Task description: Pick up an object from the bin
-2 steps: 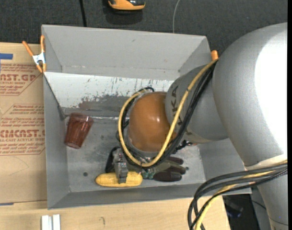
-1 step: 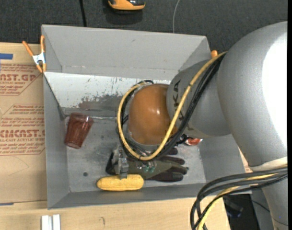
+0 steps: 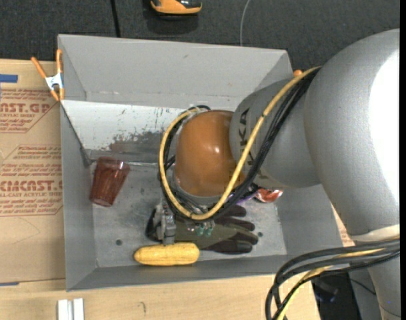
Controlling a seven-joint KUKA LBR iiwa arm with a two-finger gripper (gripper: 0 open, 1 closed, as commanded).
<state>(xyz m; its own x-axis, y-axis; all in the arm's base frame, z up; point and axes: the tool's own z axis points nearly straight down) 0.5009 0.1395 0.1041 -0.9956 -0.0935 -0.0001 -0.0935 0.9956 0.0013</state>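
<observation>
The grey bin held a dark glove by its front wall. The end effector sat low at the glove's left end; whether it was open or closed, I could not tell. The glove looked soft, limp and light, probably best pinched at a fold. A yellow corn cob lay just beside.

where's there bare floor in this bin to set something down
Bare floor lies between the red cup and the gripper, running down to the bin's lower-left corner, left of the yellow corn cob. The lower right is crowded: gripper, corn cob and dark glove sit close together under the arm.
</observation>
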